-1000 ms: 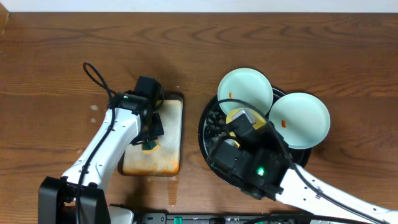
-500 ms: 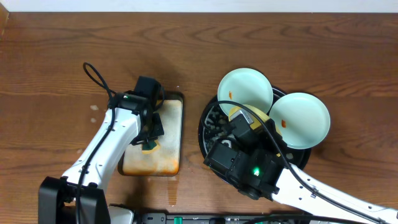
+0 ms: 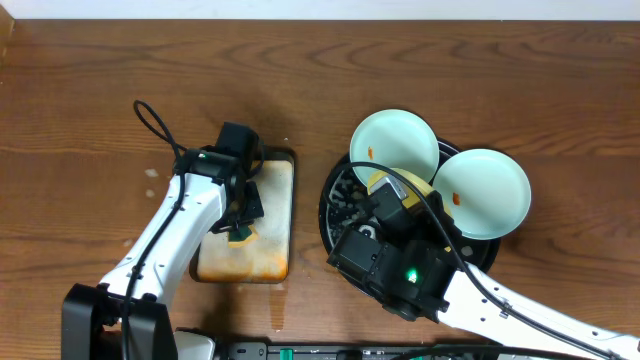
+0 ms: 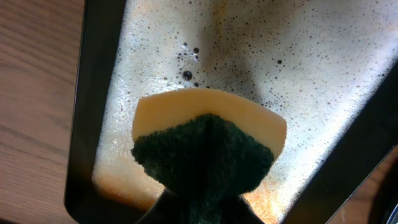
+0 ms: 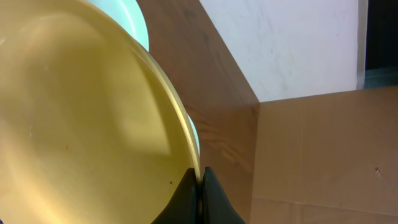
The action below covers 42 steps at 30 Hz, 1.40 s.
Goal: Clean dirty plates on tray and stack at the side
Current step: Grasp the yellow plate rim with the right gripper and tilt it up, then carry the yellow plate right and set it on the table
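The round black tray (image 3: 333, 205) holds two mint-blue plates, one at the back left (image 3: 394, 146) and one at the right (image 3: 481, 192), each with a small orange smear. My right gripper (image 5: 200, 173) is shut on the rim of the pale yellow plate (image 5: 81, 118), lifted and tilted over the tray; overhead only a sliver of the plate (image 3: 400, 184) shows past the arm. My left gripper (image 3: 240, 228) is shut on a yellow-and-green sponge (image 4: 208, 146) over the sudsy rectangular tray (image 4: 323, 68).
The rectangular metal tray (image 3: 270, 255) with orange stains lies left of the black tray. A black cable (image 3: 152, 122) loops on the table behind the left arm. A cardboard box (image 5: 323, 155) shows in the right wrist view.
The right arm has barely moved with the yellow plate. The left arm has not moved.
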Motion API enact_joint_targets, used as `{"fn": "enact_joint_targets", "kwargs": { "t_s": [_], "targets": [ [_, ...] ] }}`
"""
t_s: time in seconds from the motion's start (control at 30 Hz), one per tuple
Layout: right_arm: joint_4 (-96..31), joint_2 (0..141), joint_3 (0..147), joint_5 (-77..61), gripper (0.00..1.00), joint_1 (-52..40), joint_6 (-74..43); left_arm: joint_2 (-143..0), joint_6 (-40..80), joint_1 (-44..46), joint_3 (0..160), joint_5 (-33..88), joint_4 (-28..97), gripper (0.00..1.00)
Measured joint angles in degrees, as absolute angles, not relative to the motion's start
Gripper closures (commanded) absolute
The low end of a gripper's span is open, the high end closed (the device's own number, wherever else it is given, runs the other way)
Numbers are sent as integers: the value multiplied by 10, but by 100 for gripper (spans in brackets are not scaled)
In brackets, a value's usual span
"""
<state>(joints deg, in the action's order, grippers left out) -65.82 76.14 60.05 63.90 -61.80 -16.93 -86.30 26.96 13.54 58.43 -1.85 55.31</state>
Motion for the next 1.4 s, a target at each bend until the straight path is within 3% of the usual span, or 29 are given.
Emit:
{"fn": "enact_joint_targets", "kwargs": {
  "t_s": [0.33, 0.57, 0.97, 1.2, 1.4],
  "targets": [
    [-658, 761, 601, 555, 99, -607, -200, -863, 270, 135, 584, -18, 553, 83],
    [-655, 745, 640, 412, 99, -477, -225, -863, 270, 135, 584, -18, 554, 83],
    [-628, 672, 676, 172, 99, -66, -197, -863, 270, 135, 584, -18, 554, 84],
    [-553, 720, 677, 15, 99, 237, -184, -863, 270, 135, 584, -18, 555, 84],
    [-520, 813, 678, -31, 99, 377, -204, -863, 270, 135, 584, -18, 554, 83]
  ]
}}
